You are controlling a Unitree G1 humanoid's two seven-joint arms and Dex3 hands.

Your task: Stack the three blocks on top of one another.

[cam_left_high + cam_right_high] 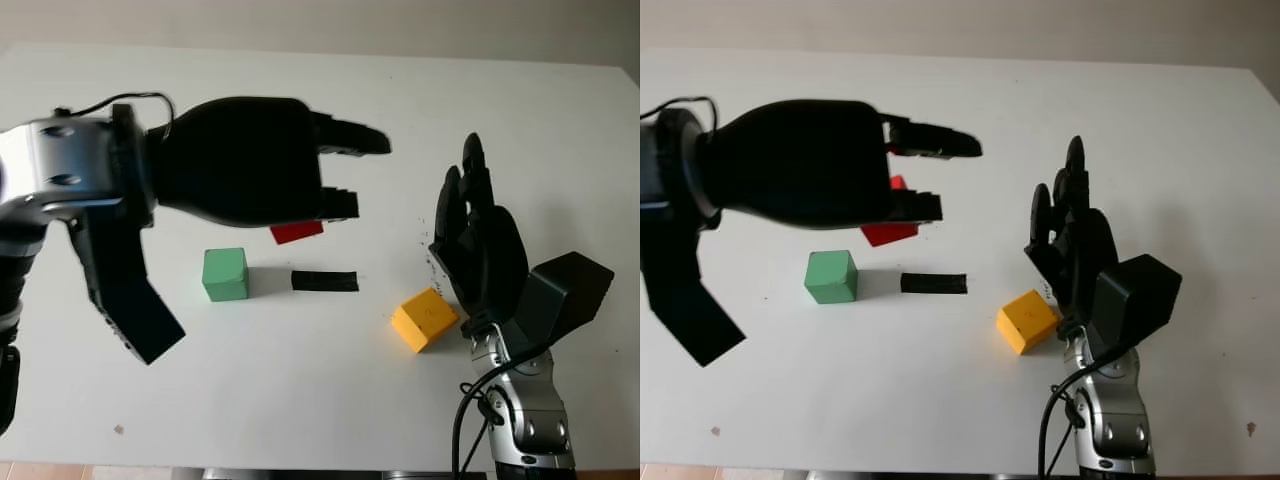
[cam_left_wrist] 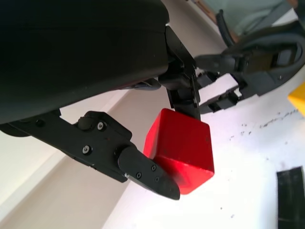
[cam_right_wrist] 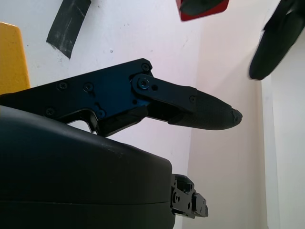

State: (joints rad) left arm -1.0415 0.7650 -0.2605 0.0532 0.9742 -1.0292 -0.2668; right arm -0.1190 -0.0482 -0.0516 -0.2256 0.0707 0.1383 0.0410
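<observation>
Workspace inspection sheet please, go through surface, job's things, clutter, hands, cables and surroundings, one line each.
Surface: white table, small dark specks near the right hand.
Job's things: red block held in the left hand above the table; green block and yellow block on the table, apart, nothing stacked yet.
Clutter: black tape strip lying between green and yellow blocks.
Hands: left hand shut on the red block; right hand open, beside the yellow block.
Cables: black cable at the left wrist; black cable along the right forearm.
Surroundings: pale wall behind the table.
</observation>
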